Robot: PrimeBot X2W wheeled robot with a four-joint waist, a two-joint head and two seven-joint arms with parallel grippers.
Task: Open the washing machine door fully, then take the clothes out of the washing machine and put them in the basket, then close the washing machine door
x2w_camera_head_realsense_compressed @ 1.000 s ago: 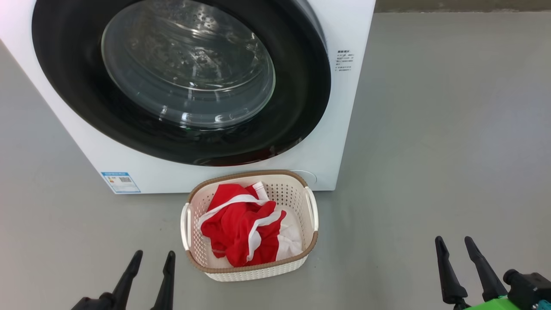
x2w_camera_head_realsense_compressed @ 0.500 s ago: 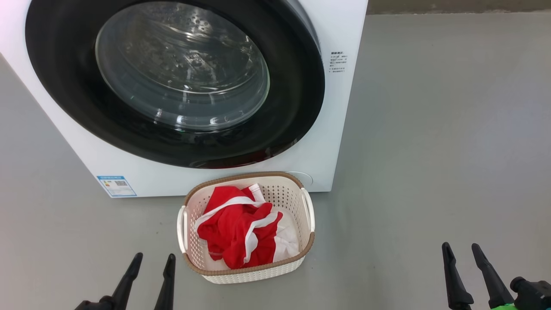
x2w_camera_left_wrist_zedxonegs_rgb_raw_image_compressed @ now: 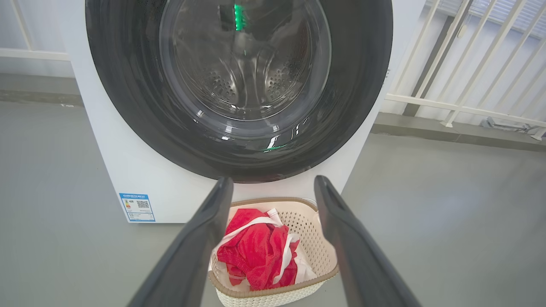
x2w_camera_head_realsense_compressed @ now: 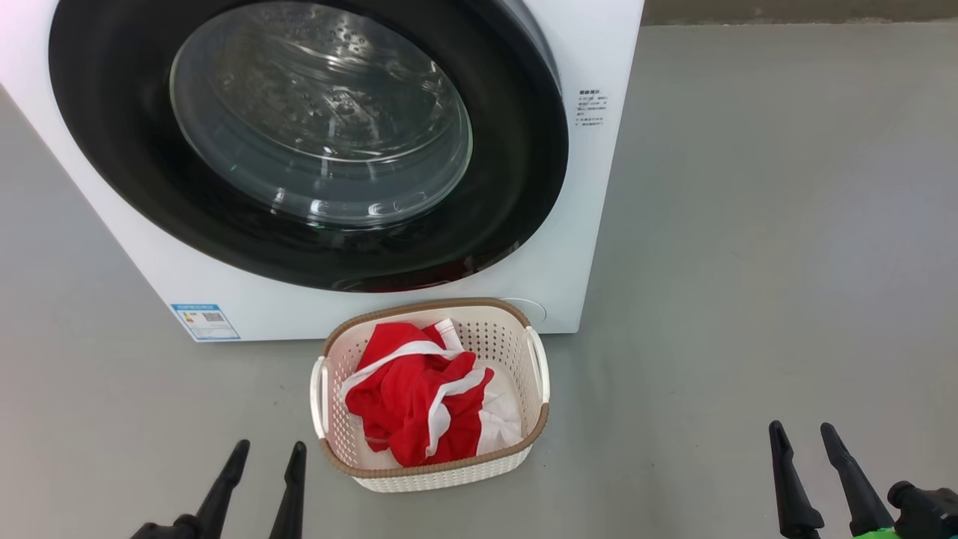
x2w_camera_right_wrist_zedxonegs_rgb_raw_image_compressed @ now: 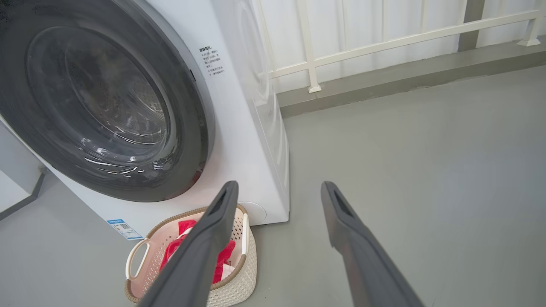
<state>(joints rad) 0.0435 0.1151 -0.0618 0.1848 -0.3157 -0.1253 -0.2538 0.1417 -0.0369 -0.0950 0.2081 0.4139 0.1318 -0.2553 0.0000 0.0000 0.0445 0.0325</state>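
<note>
Gaping, left gripper (x2w_camera_head_realsense_compressed: 270,445) and right gripper (x2w_camera_head_realsense_compressed: 800,426) hang empty

One washing machine (x2w_camera_head_realsense_compressed: 572,247), one door (x2w_camera_head_realsense_compressed: 516,187), one basket (x2w_camera_head_realsense_compressed: 438,477), perhaps two garments (x2w_camera_head_realsense_compressed: 415,408).

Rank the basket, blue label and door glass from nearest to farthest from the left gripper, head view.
1. basket, just right of the left gripper.
2. blue label, ahead, low on the washing machine.
3. door glass, higher and beyond.
</note>
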